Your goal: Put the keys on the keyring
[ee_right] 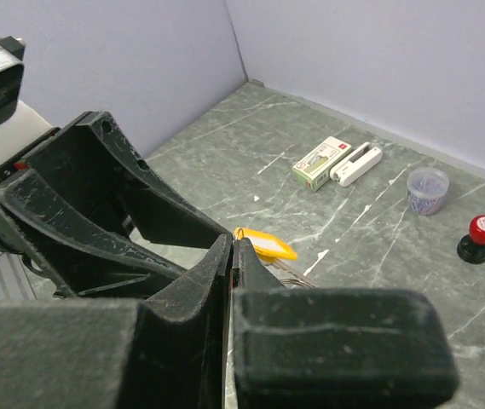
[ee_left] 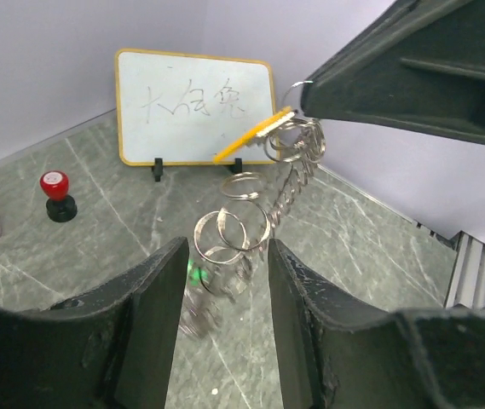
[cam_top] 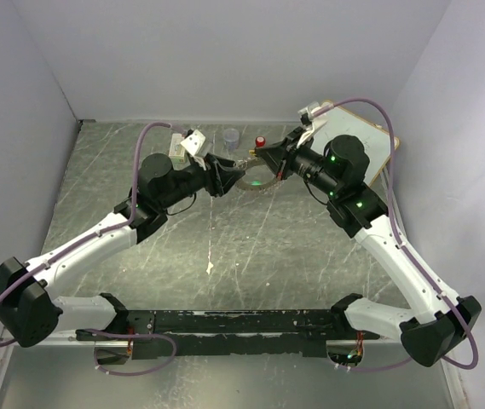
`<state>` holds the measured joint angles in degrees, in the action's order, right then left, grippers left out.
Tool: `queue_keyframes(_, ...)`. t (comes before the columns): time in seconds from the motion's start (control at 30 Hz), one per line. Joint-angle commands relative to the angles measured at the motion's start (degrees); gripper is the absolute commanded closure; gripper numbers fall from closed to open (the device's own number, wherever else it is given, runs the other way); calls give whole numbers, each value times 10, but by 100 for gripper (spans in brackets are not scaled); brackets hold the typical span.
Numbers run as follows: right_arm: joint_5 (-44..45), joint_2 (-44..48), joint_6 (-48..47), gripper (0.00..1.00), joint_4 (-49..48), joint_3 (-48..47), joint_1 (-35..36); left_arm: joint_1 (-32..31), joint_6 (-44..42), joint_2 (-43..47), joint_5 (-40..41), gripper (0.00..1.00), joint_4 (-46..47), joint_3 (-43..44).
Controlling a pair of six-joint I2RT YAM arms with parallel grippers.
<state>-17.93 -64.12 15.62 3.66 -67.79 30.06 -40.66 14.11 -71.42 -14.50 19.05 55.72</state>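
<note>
R gripper (ee_left: pixel 304 104) is pressed shut on the top of the ring (ee_left: pixel 242 230), yellow key (ee_left: pixel 255 135) at its tip, all hung in front of the whiteboard (ee_left: pixel 191 102). L gripper (ee_left: pixel 225 253) sits half-spread round the lower loops, can't tell if it bites. I'd steady the ring w/ L first, then twist the key in slowly; green key (ee_left: pixel 193 273) already hangs on the ring.

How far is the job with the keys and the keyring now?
Done: the green key is on the keyring; the yellow key sits at the keyring, but threaded or not I cannot tell. In hand: the shut right gripper holds the keyring up, the open left gripper flanks its lower part. Left: the yellow key.
</note>
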Motion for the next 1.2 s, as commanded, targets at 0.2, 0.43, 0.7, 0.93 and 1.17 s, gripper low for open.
queue_keyframes(0.2,0,22,-1,100,-37,9,-4,-2,-17,26,18,46,67,-5)
queue_keyframes(0.43,6,26,-3,100,-37,19,-7,-2,-21,60,17,46,71,-6)
queue_keyframes(0.7,0,36,-2,100,-42,24,-9,-2,-22,46,1,46,60,-1)
queue_keyframes(0.93,-3,43,-5,100,-39,18,-9,-2,-9,13,-35,48,81,-7)
queue_keyframes(1.17,-22,45,-4,100,-44,19,-10,-1,-4,-8,-56,48,101,1)
